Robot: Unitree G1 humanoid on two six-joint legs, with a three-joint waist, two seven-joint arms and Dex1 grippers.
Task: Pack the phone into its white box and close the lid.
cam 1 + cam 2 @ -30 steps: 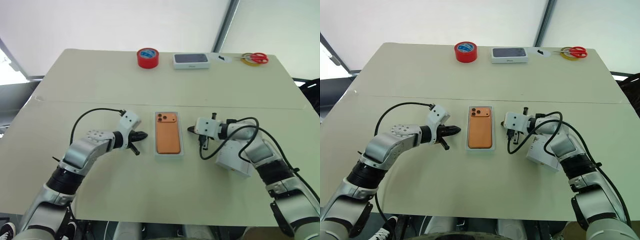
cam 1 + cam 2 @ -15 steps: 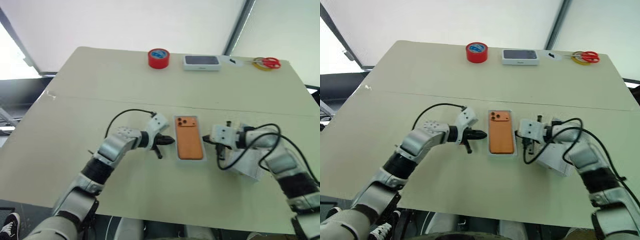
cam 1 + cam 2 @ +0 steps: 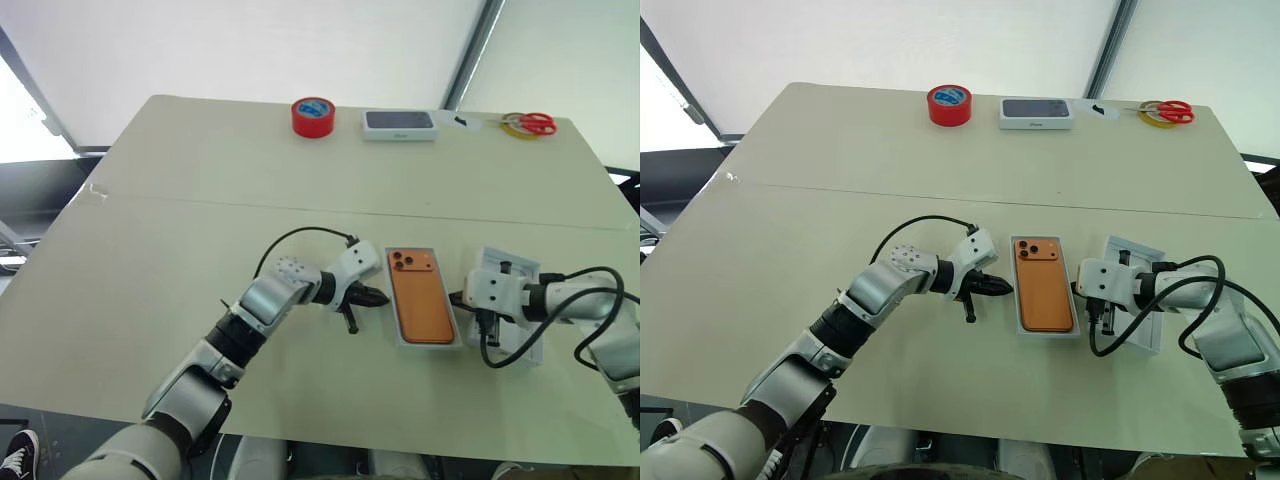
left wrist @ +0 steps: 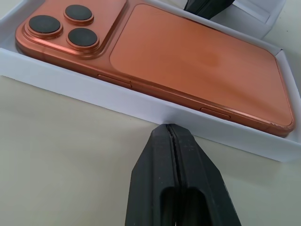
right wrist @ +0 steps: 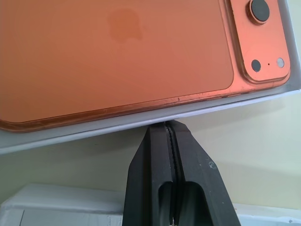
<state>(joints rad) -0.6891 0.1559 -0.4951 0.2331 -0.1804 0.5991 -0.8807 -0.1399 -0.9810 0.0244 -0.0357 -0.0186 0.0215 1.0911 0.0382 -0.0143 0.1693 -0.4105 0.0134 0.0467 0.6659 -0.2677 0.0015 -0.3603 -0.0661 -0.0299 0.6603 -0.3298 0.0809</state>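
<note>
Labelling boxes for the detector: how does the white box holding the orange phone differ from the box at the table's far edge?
The white box lies near the robot, open, lengthwise away from it, with the orange phone camera-side up inside. The far box lies crosswise, closed, its top showing a dark phone picture. Both are white, shallow and phone-sized.

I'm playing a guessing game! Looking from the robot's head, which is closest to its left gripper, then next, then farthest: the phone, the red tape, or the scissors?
From the left gripper:
1. Phone: right beside the fingertips, in its white box.
2. Red tape: at the table's far edge.
3. Scissors: at the far right corner, farthest.
</note>
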